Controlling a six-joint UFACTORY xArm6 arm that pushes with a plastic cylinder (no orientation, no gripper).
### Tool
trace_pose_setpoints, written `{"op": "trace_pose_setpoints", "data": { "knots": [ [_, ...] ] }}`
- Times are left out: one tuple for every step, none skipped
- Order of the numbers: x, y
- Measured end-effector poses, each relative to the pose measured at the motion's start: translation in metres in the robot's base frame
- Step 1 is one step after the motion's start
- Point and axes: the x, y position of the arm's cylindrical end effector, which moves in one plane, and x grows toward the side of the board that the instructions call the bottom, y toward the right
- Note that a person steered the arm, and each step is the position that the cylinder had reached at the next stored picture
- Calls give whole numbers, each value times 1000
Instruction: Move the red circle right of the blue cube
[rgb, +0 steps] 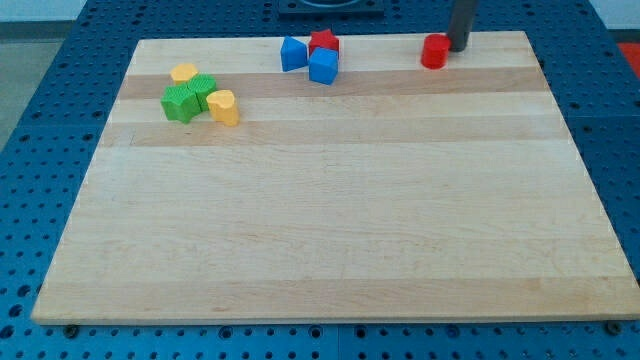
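The red circle (434, 51) is a short red cylinder near the board's top edge, right of centre. The blue cube (324, 66) sits to its left, well apart, with another blue block (293, 54) on its left and a red star (323, 42) just behind it. My tip (458, 46) is the lower end of the dark rod at the view's top, right beside the red circle on its right, touching or nearly touching it.
At the view's upper left stand two green blocks (186, 99) with a yellow block (183, 73) behind and another yellow block (224, 107) on their right. The wooden board (330, 220) lies on a blue perforated table.
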Motion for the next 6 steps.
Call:
{"op": "trace_pose_setpoints", "data": {
  "knots": [
    [16, -14],
    [17, -50],
    [17, -91],
    [34, -98],
    [80, -65],
    [100, -73]
  ]
}}
